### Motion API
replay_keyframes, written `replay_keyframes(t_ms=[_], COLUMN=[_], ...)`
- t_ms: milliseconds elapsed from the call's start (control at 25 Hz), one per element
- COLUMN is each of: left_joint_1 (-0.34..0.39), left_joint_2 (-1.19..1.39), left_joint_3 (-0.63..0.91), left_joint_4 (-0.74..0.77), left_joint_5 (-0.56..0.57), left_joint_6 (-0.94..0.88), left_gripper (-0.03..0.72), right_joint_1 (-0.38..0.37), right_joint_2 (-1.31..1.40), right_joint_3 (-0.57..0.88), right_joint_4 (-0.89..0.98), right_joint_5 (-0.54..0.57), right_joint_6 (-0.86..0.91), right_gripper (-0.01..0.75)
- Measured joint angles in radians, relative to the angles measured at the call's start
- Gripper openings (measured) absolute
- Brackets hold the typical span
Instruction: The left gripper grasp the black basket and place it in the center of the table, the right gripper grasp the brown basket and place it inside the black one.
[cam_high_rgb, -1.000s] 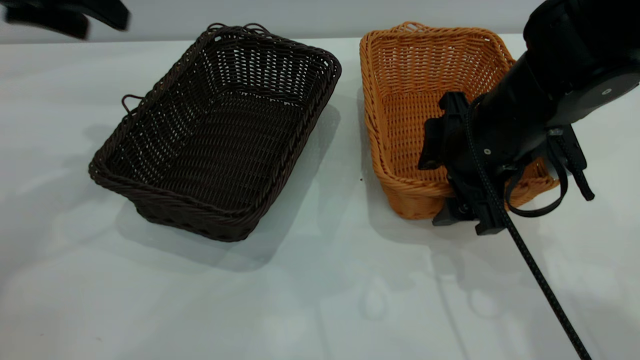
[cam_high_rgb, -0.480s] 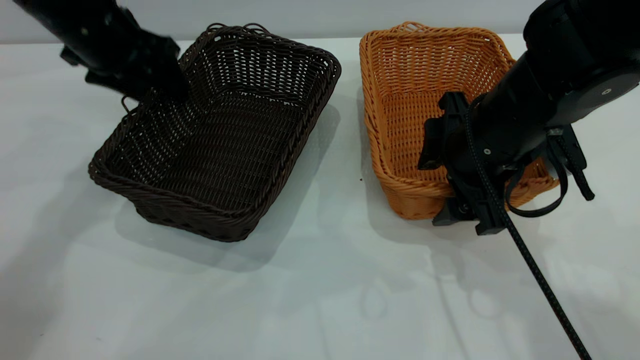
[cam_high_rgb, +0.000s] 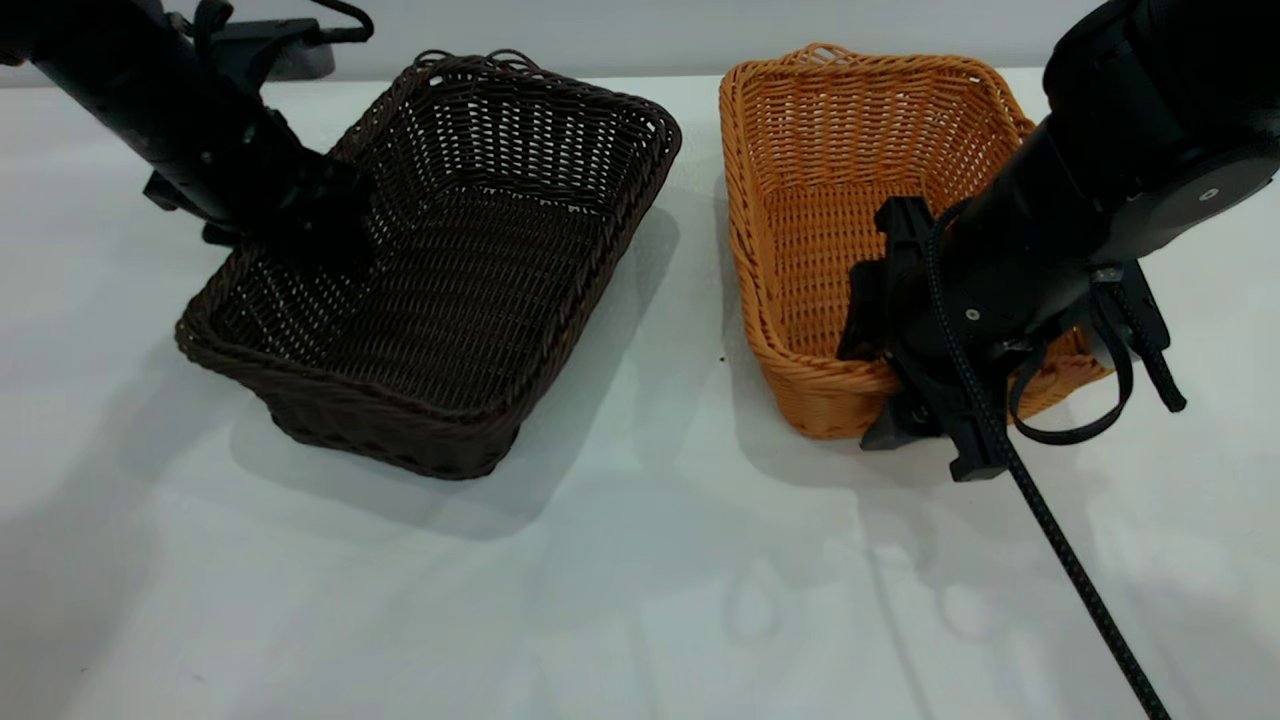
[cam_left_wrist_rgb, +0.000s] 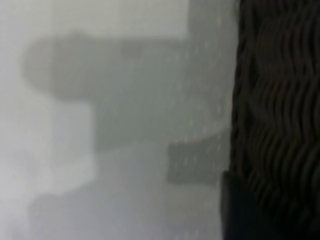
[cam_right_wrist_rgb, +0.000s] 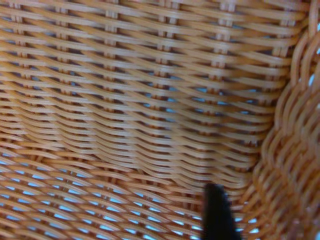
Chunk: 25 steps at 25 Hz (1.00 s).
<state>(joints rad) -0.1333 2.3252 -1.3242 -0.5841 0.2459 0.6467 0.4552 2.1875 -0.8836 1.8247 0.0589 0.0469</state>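
Two woven wicker trays sit side by side on my plain white-grey desk (cam_high_rgb: 640, 600), close but apart. The black basket (cam_high_rgb: 450, 300) is a very dark, rectangular weave with a braided rim and thin wire loops at its far end; it lies skewed, left of the middle. The brown basket (cam_high_rgb: 830, 200) is the same shape in orange-tan, with open gaps between its horizontal strands and a thick plaited rim.

My left claw (cam_high_rgb: 320, 225) is down at the black basket's far left rim, dark against dark weave, and I cannot tell how far its fingers are parted or whether they pinch the rim. From my left wrist I see only the basket's dark rippled wall (cam_left_wrist_rgb: 277, 110) beside bare desk (cam_left_wrist_rgb: 100, 125).

My right claw (cam_high_rgb: 885, 375) sits at the near rim of the brown basket, one finger inside the wall and the other outside it, so the rim lies between them; whether they press on it I cannot tell. My right wrist looks closely at the tan weave (cam_right_wrist_rgb: 140, 100), a black fingertip (cam_right_wrist_rgb: 217, 210) against it
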Motion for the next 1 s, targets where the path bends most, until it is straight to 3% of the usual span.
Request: replay_keyframes(t_ms=[160,240,400,560,760,1000], left_joint_1=[0.000,0.000,0.000,-0.006,-0.048,-0.187], left_joint_2=[0.000,0.000,0.000,0.000,0.000,0.000], left_joint_3=[-0.001,-0.002,-0.002,-0.002,-0.002,-0.003], left_joint_4=[0.005,-0.002,-0.002,0.002,-0.005,-0.025], left_joint_5=[-0.003,-0.007,-0.010,-0.022,-0.081,-0.127], left_joint_6=[0.018,0.021,0.072,0.232,0.557,0.896], left_gripper=[0.116,0.081,0.078,0.078,0.082,0.083], right_joint_1=[0.000,-0.010,-0.057,-0.189,-0.385,-0.526], right_joint_2=[0.002,-0.004,-0.053,-0.111,-0.152,-0.152], right_joint_3=[0.000,0.000,0.001,-0.041,-0.143,-0.279], right_joint_4=[0.003,0.012,-0.019,-0.184,-0.444,-0.686], right_joint_5=[0.000,-0.002,0.008,0.047,0.399,0.826], right_joint_6=[0.000,0.003,-0.041,-0.275,-0.429,-0.437], right_gripper=[0.148,0.079,0.076,0.076,0.076,0.076])
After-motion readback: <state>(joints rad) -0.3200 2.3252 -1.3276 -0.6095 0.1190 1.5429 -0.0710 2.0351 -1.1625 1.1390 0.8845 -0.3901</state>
